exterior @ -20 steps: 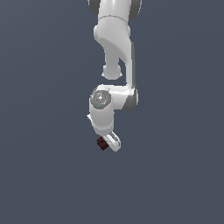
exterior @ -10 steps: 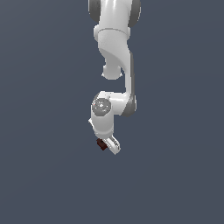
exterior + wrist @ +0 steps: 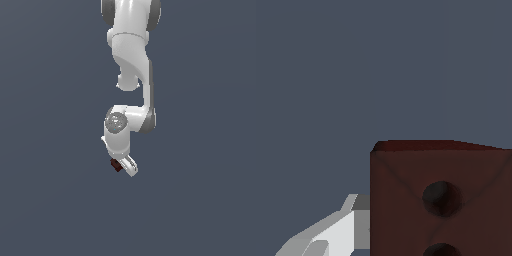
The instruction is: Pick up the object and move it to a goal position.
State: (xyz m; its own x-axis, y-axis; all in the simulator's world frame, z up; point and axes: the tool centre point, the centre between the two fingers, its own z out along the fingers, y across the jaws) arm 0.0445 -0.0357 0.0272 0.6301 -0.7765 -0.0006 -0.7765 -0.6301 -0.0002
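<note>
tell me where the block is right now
In the exterior view the block sits below centre, at the claw on its exterior-view left; the wrist view shows it close up beside one finger.

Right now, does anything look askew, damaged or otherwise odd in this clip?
Nothing stands out. The small dark reddish-brown rectangular block sits at the end effector of the white arm, intact, its two dark holes facing the wrist camera. Only one finger shows there, so grip alignment cannot be judged.

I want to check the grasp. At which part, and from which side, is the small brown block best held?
Probably by its two flat opposite sides, approaching toward the face with two holes. The block is rectangular and far smaller than the gripper, as the exterior view shows. One finger already lies against one side.
</note>
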